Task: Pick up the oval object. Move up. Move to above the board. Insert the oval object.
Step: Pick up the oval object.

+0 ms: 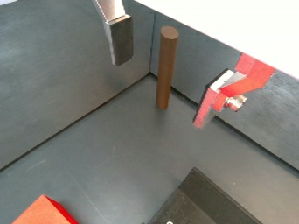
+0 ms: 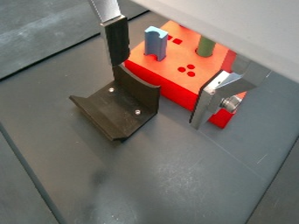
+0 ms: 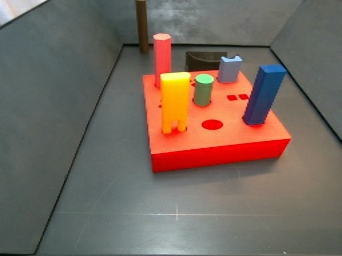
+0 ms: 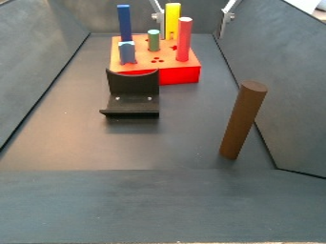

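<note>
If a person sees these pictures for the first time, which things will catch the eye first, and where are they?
The red board stands out first, on the dark floor, with tall coloured pegs upright in its top: yellow, blue and salmon-red. Next comes the slim brown oval peg, standing alone near a wall, away from the board. The gripper is open above the floor, the brown peg between its fingers in a wrist view, not yet gripped.
</note>
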### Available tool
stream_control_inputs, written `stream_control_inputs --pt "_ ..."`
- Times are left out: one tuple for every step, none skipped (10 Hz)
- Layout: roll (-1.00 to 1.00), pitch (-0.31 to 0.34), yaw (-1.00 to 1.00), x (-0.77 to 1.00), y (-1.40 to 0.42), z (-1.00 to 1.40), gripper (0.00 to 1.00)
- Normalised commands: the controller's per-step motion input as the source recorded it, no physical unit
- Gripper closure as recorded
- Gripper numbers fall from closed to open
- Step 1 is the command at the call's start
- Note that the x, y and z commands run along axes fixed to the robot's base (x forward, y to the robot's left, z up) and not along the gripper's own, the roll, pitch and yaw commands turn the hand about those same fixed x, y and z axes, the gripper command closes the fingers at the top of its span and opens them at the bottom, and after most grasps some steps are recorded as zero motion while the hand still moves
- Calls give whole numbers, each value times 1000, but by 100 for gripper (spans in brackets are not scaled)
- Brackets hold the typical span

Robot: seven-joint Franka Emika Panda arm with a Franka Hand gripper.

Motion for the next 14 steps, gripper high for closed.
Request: stream_control_inputs --pt "0 -77 -189 -760 266 -86 0" --pt "0 0 0 -677 460 -83 0" --pt "-87 -83 211 -597 717 -31 0" --pt "-51 -17 277 -440 740 -31 0" --pt "-60 -63 329 -480 749 -89 0" --pt "-119 -100 337 -377 740 -60 0" --pt "-149 -111 360 -106 540 -37 0" --pt "-170 -116 283 -34 437 -91 0" --pt "-137 -120 237 -57 371 -160 0" --pt "-64 -111 117 -103 240 -271 0" --pt "-3 -130 103 -183 183 -414 0" --pt "-54 -140 91 -131 174 -331 0" --pt "-53 -123 71 -60 134 -340 0" --pt "-87 -160 63 0 26 -417 0"
